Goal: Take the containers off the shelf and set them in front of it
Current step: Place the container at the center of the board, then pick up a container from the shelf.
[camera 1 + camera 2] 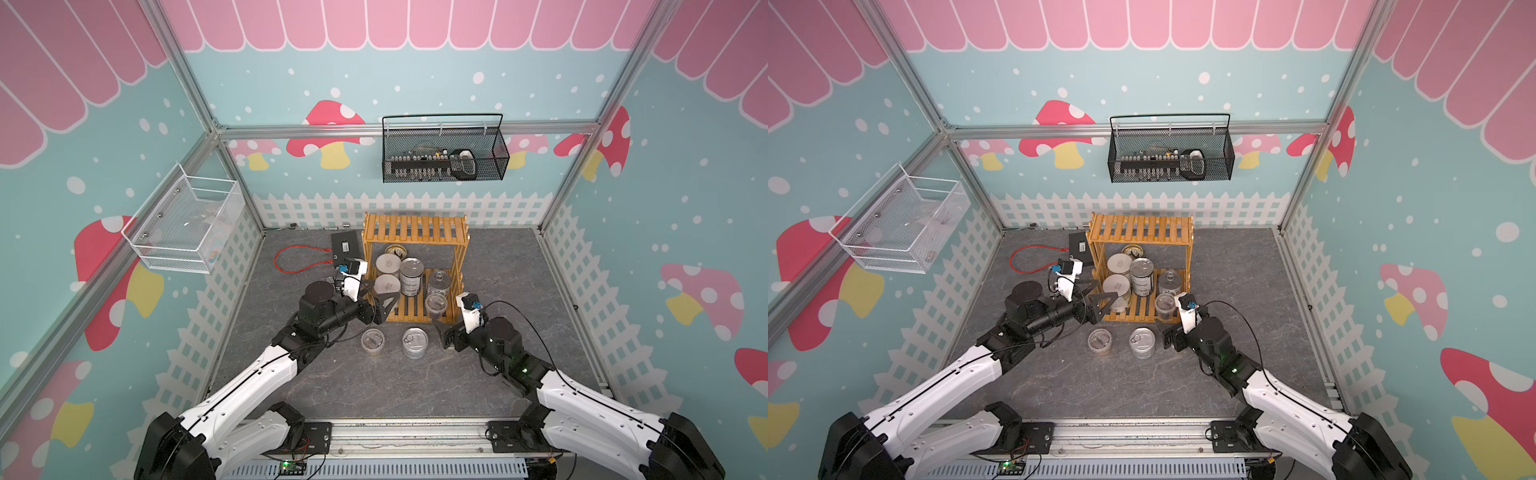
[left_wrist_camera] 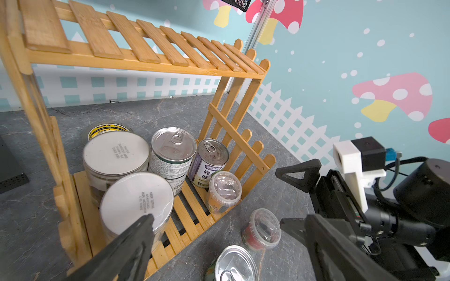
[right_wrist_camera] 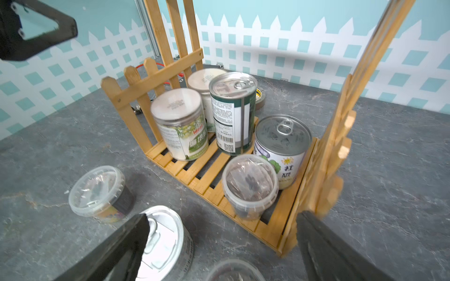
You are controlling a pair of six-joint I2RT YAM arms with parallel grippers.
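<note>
Nearest, on the tabletop (image 1: pixel 374 395) before the shelf (image 1: pixel 415 232): pull-tab tin (image 1: pixel 414 343), clear tub (image 1: pixel 372 340), and a second tub (image 3: pixel 233 271) between the spread fingers of the right end effector (image 1: pixel 444 332), not pinched.

Lower tier, front edge: third tub (image 1: pixel 435 303) at the right corner. Front white-lidded can (image 1: pixel 386 284) at the left, with the left end effector (image 1: pixel 379 297) spread wide beside it, gripping nothing; cannot tell if it straddles.

Behind: tall tin (image 1: pixel 411 276), short tin (image 1: pixel 439 282), rear white-lidded can (image 1: pixel 388 262). Upper tier bare.

Judgement:
- Tubs are light and thin-walled; squeeze softly under the lid rim.
- Cans are wide, smooth and stiff; take them mid-body.
- Tins are heavier and slick; use a firm side grip.
</note>
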